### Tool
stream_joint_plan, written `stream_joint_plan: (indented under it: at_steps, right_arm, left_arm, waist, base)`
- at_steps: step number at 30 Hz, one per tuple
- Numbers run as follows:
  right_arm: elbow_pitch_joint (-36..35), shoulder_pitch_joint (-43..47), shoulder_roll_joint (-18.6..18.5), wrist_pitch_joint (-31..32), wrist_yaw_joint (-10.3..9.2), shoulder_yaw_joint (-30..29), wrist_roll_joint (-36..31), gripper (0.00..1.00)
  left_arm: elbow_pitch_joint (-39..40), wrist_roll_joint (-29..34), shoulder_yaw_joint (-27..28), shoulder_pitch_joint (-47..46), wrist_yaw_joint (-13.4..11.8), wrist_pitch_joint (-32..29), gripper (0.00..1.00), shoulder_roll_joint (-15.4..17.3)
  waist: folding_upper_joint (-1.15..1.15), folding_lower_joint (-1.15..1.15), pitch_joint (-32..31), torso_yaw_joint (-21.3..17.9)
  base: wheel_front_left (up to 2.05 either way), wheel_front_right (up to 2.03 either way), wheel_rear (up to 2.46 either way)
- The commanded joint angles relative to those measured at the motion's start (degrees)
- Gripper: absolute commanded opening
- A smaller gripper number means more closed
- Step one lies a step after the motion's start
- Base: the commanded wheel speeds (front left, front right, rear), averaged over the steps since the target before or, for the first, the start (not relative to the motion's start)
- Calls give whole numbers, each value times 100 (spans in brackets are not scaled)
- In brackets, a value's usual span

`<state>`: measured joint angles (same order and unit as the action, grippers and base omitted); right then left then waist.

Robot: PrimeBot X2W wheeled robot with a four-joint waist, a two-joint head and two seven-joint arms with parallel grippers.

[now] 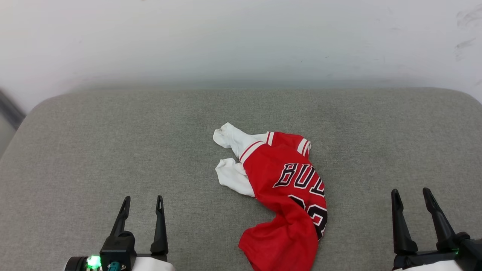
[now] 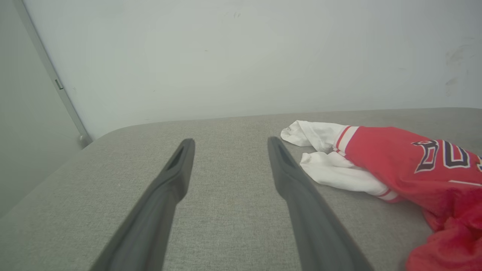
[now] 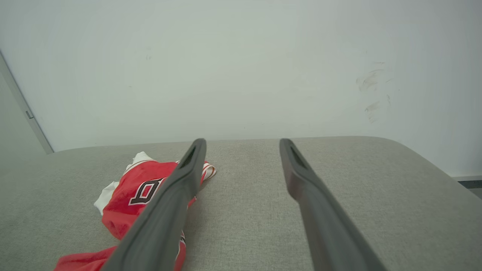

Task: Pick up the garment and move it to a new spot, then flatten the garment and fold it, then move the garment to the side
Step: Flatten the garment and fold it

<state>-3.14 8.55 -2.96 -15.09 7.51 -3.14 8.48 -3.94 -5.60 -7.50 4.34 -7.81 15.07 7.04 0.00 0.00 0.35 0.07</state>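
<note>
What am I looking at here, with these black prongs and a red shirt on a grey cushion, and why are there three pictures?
It is one moment seen by three cameras on a two-armed robot. The head camera looks down on a grey padded surface against a white wall. The black prongs are the robot's grippers: the left gripper at the lower left, the right gripper at the lower right. The other two pictures come from cameras on each wrist, looking along that gripper's own fingers. Between the arms lies a crumpled red jersey with white sleeves. Both grippers are open, apart from the jersey and holding nothing.
</note>
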Motion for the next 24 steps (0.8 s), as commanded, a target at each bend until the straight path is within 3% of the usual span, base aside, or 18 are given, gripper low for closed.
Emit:
stream_joint_plan:
  at_steps: [1,12,18,24]
  right_arm:
    - [18,70,16,-12,-4,14,15,100]
    - [-10,-14,16,-12,-4,26,-46,100]
    - [-74,-108,16,-12,-4,63,-126,100]
    - [-143,-318,16,-12,-4,35,-171,100]
  left_arm:
    - [-19,48,36,37,30,15,100,-15]
    - [-163,199,201,-373,398,15,100,-78]
    - [-269,226,219,-1235,766,15,100,126]
    - [-730,271,154,-2703,1167,15,100,466]
  waist:
    - [0,0,-5,-1]
    - [0,0,32,-3]
    - [0,0,182,1]
    - [0,0,516,-38]
  base:
    - [0,0,0]
    - [0,0,0]
    - [0,0,0]
    - [0,0,0]
